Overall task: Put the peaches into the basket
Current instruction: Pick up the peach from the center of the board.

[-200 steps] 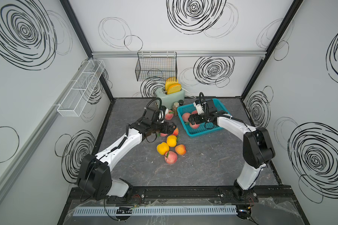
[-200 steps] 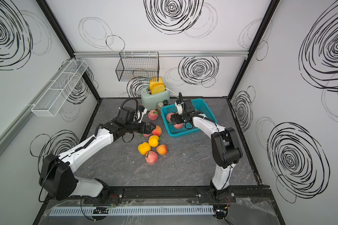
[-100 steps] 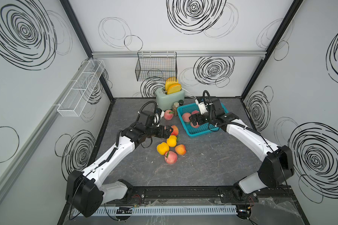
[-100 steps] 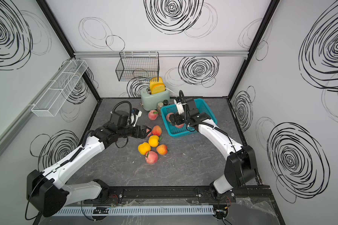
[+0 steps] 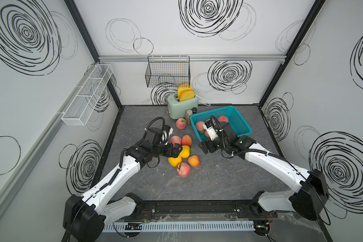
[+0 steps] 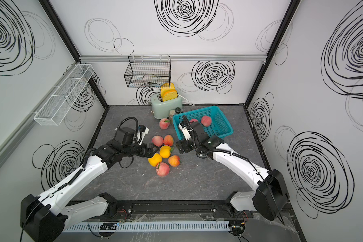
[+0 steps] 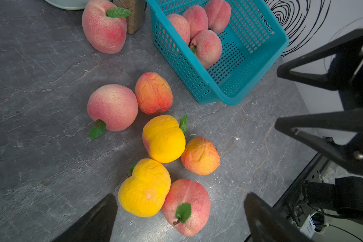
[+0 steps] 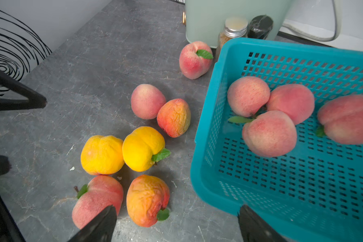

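The teal basket [image 5: 239, 121] stands at the back right with several pink peaches [image 8: 268, 134] inside. Several loose peaches lie in a cluster left of it: pink [image 5: 175, 140], orange-red [image 5: 186, 140], two yellow [image 5: 184, 151] and more in front. One pink peach [image 5: 180, 123] sits apart by the toaster. My left gripper [image 5: 175, 150] hangs open over the cluster, above a yellow peach [image 7: 144, 187] and a pink one [image 7: 187, 206]. My right gripper [image 5: 205, 147] is open and empty at the basket's near left corner [image 8: 208, 167], beside an orange-red peach [image 8: 147, 200].
A mint toaster [image 5: 182, 104] with bread slices stands at the back, with two spice jars [image 5: 189, 115] between it and the basket. A black wire basket [image 5: 168, 74] hangs on the back wall. A white mesh rack [image 5: 86, 94] lines the left wall.
The right gripper has drawn back from over the basket to its near left corner, opening a little wider. The left gripper has moved toward the front, over the yellow peaches.
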